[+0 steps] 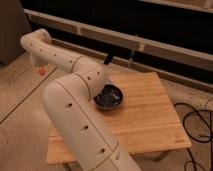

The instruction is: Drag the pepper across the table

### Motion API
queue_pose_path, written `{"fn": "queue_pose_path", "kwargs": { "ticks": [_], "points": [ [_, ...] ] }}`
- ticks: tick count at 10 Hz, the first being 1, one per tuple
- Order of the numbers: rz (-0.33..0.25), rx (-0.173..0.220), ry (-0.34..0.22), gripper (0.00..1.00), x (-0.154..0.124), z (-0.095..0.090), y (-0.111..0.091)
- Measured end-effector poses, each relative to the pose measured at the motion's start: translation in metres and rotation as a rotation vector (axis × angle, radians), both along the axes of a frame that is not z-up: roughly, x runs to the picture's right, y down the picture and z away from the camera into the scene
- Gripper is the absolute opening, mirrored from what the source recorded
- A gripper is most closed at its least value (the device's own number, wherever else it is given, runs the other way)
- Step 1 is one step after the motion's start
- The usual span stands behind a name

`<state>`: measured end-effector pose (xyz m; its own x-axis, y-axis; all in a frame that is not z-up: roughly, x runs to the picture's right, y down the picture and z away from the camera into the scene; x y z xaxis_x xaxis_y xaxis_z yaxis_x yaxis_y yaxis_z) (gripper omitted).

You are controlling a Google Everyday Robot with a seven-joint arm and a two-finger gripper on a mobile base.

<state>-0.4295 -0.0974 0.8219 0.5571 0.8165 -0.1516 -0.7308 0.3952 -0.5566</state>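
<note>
The pepper (41, 70) shows as a small orange-red bit at the far left, past the left edge of the table (145, 117), with the speckled floor behind it. My gripper (39, 64) hangs from the bent white arm (60, 57) right above the pepper, mostly hidden behind the wrist. It holds the pepper. The arm rises from the bottom of the view, crosses the table's left half, then folds back to the upper left.
A dark bowl (109, 96) sits on the table near its back left, just beside the arm. A small black piece (107, 60) sticks up behind the arm. Black cables (197, 122) lie on the floor at right. A dark shelf unit (150, 30) runs along the back.
</note>
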Motion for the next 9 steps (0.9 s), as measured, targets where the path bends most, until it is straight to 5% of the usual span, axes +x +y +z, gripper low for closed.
{"fn": "queue_pose_path", "kwargs": {
  "ticks": [2, 9],
  "points": [
    [-0.089, 0.016, -0.085, 0.11, -0.018, -0.024, 0.012],
    [-0.100, 0.018, -0.094, 0.79, -0.020, -0.027, 0.014]
  ]
}}
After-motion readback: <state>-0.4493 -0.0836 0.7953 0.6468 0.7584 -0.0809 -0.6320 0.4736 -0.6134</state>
